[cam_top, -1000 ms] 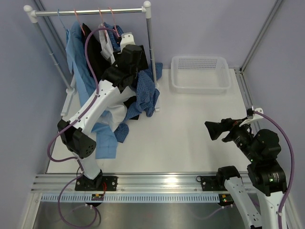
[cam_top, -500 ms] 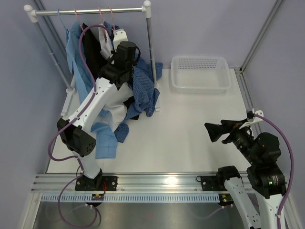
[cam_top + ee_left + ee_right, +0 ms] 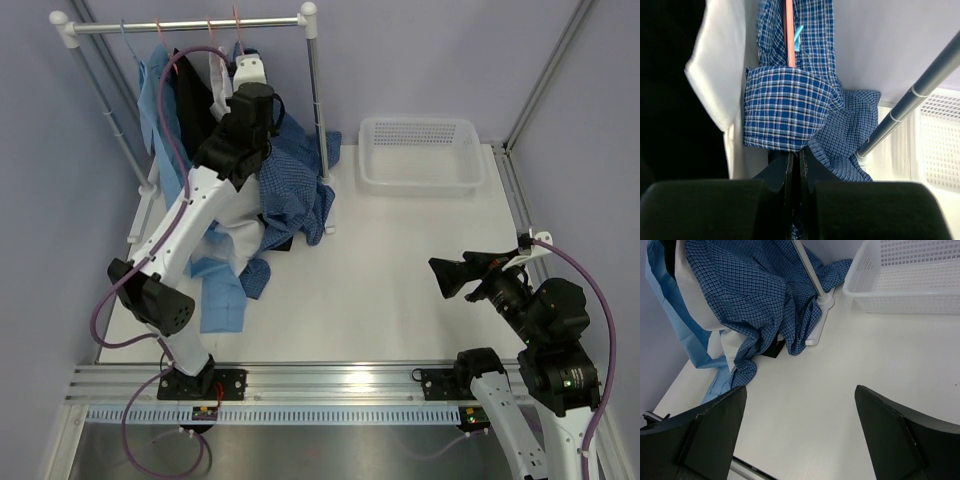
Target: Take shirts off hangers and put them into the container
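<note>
The left gripper (image 3: pixel 794 159) is sitting high among the hanging clothes. Its jaws are pressing together right at the lower edge of a fold of the blue checked shirt (image 3: pixel 785 112). Some cloth is caught between them.

This shirt is hanging on a pink hanger (image 3: pixel 789 35) near the right end of the rack bar (image 3: pixel 190 24). Its lower part is lying in a heap on the table (image 3: pixel 400 270). The heap is wrapping around the foot of the right rack pole (image 3: pixel 910 100) and covering part of the white base plate (image 3: pixel 814 332).

The white shirt (image 3: pixel 720 85) is hanging just beside the checked one and touching it. The black shirt (image 3: pixel 190 100) and the light blue shirt (image 3: pixel 160 125) are hanging further left. A purple cable (image 3: pixel 182 95) from the left arm is arching in front of the black shirt.

The right pole is standing between the shirts and the container (image 3: pixel 420 184). The container is sitting at the far right of the table, well apart from the left gripper. One end of the checked cloth is lying near its corner.

The right gripper (image 3: pixel 800 412) is hovering over the near right part of the table, with its jaws spread wide and holding nothing.
</note>
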